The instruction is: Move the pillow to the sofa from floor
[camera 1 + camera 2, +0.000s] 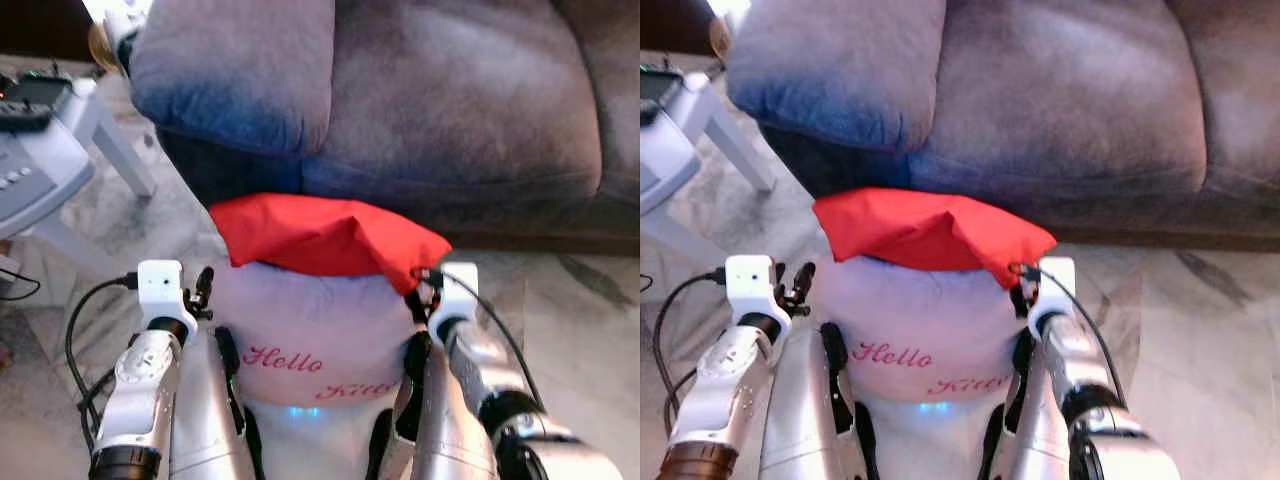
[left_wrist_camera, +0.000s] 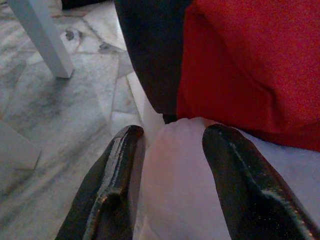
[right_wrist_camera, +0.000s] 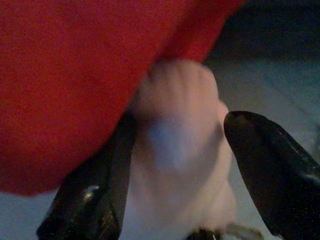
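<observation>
A white pillow (image 1: 310, 330) with red "Hello Kitty" lettering and a red top flap (image 1: 320, 235) rests in front of me, between my two arms. My left gripper (image 2: 170, 135) is open at the pillow's left corner, with white fabric showing between its fingers (image 2: 117, 165). My right gripper (image 3: 185, 120) is open at the right corner, just under the red flap. The grey sofa (image 1: 460, 110) stands straight ahead. Its seat cushion (image 1: 235, 70) lies just beyond the pillow's top edge and higher in the eye views.
A white side table (image 1: 95, 125) carrying a grey device with buttons (image 1: 25, 175) stands at my left, its leg near the sofa's corner. Marble floor (image 1: 570, 300) spreads to the right below the sofa's dark base. A black cable (image 1: 85, 310) loops from my left wrist.
</observation>
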You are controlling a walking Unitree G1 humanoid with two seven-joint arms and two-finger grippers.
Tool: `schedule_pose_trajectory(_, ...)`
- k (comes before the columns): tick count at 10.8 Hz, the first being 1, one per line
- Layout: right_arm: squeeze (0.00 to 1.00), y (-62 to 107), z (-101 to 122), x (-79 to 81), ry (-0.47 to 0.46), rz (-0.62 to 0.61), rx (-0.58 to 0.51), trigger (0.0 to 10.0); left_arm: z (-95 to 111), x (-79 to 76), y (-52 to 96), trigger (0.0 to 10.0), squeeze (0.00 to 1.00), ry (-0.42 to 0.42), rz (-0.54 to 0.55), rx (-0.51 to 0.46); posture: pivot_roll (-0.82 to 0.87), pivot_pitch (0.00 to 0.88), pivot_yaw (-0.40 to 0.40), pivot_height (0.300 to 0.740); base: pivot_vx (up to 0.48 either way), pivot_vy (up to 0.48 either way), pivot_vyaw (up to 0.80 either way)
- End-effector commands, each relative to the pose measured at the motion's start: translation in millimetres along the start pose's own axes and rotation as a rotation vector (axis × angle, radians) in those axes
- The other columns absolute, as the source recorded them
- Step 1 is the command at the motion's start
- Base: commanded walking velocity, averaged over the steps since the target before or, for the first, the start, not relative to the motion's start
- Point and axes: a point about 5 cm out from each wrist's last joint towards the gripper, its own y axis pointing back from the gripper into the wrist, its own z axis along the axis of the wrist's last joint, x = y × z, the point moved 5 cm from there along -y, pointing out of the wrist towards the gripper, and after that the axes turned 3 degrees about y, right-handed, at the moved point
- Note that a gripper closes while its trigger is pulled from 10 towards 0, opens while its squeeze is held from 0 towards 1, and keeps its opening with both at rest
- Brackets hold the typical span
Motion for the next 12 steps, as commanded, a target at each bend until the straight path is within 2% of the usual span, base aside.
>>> schedule_pose_trajectory(1, 1.00, 1.5, -5.9, -0.3, -0.014, 0.011, 0.012, 10.0, -4.1, 1.9, 6.5, 10.0, 0.00, 0.011, 0.009, 0.024, 0.10, 0.359, -0.061, 0.471, 0.000, 0.000, 0.00)
schedule_pose_trajectory(3, 1.00, 0.3, -6.8, 2.0, 0.018, 0.023, 0.028, 10.0, 18.5, 5.6, 10.8, 10.0, 0.00, 0.024, 0.021, -0.039, 0.10, 0.364, -0.064, 0.471, 0.000, 0.000, 0.00)
schedule_pose_trajectory(4, 0.00, 0.0, -10.5, 3.5, 0.039, 0.025, 0.053, 10.0, 22.5, 6.9, 11.7, 10.0, 0.00, 0.021, 0.020, -0.036, 0.11, 0.365, -0.064, 0.471, 0.000, 0.000, 0.00)
schedule_pose_trajectory(6, 0.00, 1.1, -19.0, 3.4, 0.062, 0.007, 0.085, 10.0, 20.6, 0.4, 14.0, 10.0, 0.00, 0.021, -0.018, -0.006, 0.12, 0.371, -0.061, 0.471, 0.000, 0.000, 0.00)
schedule_pose_trajectory(8, 0.00, 1.3, -22.6, 11.8, 0.052, 0.036, 0.086, 10.0, 19.1, -6.6, 19.1, 10.0, 0.00, 0.012, -0.035, 0.024, 0.12, 0.382, -0.062, 0.471, 0.000, 0.000, 0.00)
schedule_pose_trajectory(9, 0.00, 2.1, -26.1, 12.4, 0.052, 0.032, 0.093, 8.0, 20.5, -8.6, 20.9, 10.0, 0.00, 0.019, -0.039, 0.026, 0.12, 0.387, -0.064, 0.471, 0.000, 0.000, 0.00)
schedule_pose_trajectory(10, 0.00, 2.5, -25.6, 9.3, 0.051, 0.010, 0.086, 0.0, 20.2, -10.6, 23.3, 10.0, 0.00, 0.026, -0.045, 0.027, 0.12, 0.395, -0.065, 0.471, 0.000, 0.000, 0.00)
schedule_pose_trajectory(12, 0.00, 2.7, -26.1, 9.8, 0.064, 0.012, 0.087, 0.0, 17.5, -12.1, 28.8, 10.0, 0.00, 0.033, -0.053, 0.045, 0.12, 0.402, -0.067, 0.471, 0.000, 0.000, 0.00)
